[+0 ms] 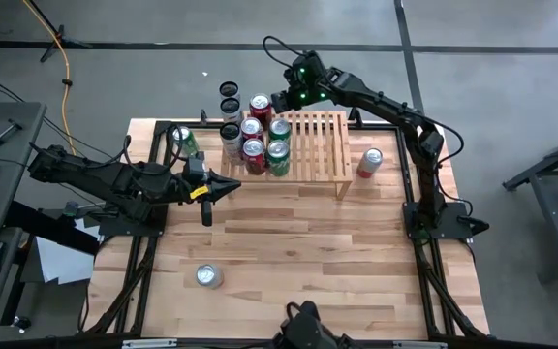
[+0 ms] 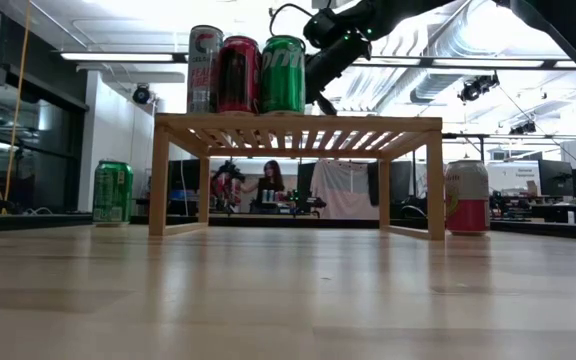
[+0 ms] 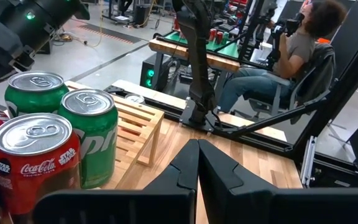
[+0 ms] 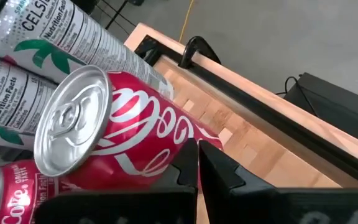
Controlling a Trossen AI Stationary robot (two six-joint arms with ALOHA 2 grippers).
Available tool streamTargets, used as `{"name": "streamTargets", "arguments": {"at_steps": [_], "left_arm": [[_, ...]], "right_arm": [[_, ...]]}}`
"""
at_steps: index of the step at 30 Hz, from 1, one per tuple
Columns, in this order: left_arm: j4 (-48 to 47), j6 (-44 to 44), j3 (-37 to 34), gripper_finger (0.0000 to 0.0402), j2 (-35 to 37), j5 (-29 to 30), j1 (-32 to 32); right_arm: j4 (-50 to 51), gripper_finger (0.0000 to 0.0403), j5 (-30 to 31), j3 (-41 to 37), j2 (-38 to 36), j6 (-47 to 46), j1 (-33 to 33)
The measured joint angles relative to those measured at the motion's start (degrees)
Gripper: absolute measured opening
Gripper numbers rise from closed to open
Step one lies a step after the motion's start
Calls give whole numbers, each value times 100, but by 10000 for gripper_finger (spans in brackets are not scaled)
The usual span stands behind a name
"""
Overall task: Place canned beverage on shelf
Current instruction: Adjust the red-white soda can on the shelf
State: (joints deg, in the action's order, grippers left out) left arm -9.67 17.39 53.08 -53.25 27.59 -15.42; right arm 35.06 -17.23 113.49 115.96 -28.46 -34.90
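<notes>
The light-wood slatted shelf (image 1: 316, 145) stands at the table's far middle, with several cans (image 1: 254, 152) upright on its left part. My right gripper (image 1: 282, 100) is shut and sits at the far side of these cans, its fingertips (image 4: 197, 163) right by a red Coca-Cola can (image 4: 129, 143). My left gripper (image 1: 225, 187) is shut and empty, just near-left of the shelf and pointing toward it. In its wrist view (image 3: 197, 167) a Coca-Cola can (image 3: 33, 163) and a green can (image 3: 93, 140) show close ahead. My right gripper's shut fingertips stand right beside the lower side (image 4: 178, 142) of the red Coca-Cola can. I cannot tell whether they touch it. The can stands upright on the shelf among the other cans.
A green can (image 1: 184, 139) stands on the table left of the shelf, a pink-red can (image 1: 369, 162) right of it, and a silver-topped can (image 1: 208, 276) near the front left. The shelf's right half (image 1: 332, 136) is bare slats. A person (image 3: 291, 50) sits beyond the table.
</notes>
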Motion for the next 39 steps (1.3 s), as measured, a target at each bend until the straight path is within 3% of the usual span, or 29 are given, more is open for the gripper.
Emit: {"name": "streamTargets", "arguments": {"at_steps": [24, 39], "left_arm": [[0, 3, 0, 0, 0, 4, 0], [1, 6, 0, 0, 0, 2, 0]], "right_arm": [[-303, 0, -295, 0, 0, -259, 94], [7, 0, -265, 0, -2, 40, -37]]}}
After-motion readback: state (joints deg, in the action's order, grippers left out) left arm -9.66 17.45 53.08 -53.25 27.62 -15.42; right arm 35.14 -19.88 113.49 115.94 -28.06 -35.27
